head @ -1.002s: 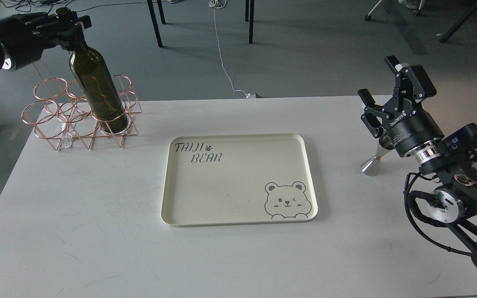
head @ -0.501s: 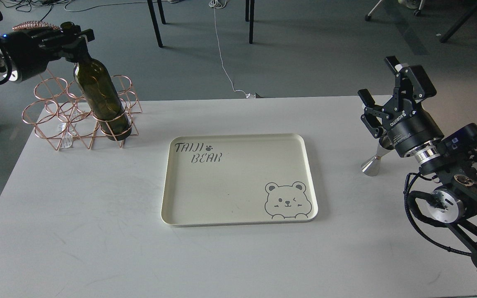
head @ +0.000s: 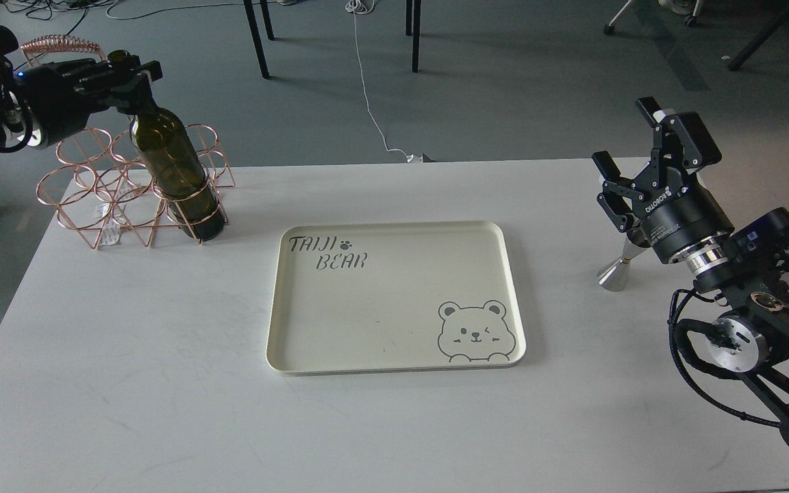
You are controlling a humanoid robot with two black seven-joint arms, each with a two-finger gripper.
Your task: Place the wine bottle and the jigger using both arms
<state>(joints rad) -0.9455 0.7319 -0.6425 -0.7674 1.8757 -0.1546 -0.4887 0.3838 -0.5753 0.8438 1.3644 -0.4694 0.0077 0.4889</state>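
— What do we see past the white bench (head: 127,383)?
— A grey-green floor (head: 518,89), evenly lit, with soft shadows.
— And furniture?
— We see black legs (head: 256,38) at the top, a white cable (head: 367,96) trailing across the floor to a plug near the bench's far edge, and caster feet (head: 617,17) top right.

Dark green wine bottle (head: 174,171) tilted in rack, steel jigger (head: 619,268) upright on table

1 wine bottle (head: 174,171) sitting at the left claw (head: 124,77) | 1 jigger (head: 619,268) standing under the right claw (head: 648,154) | 1 wire rack (head: 103,198) | 1 tray (head: 394,356) lying between both claws | 1 surface (head: 127,356) carrying them | 2 claws showing
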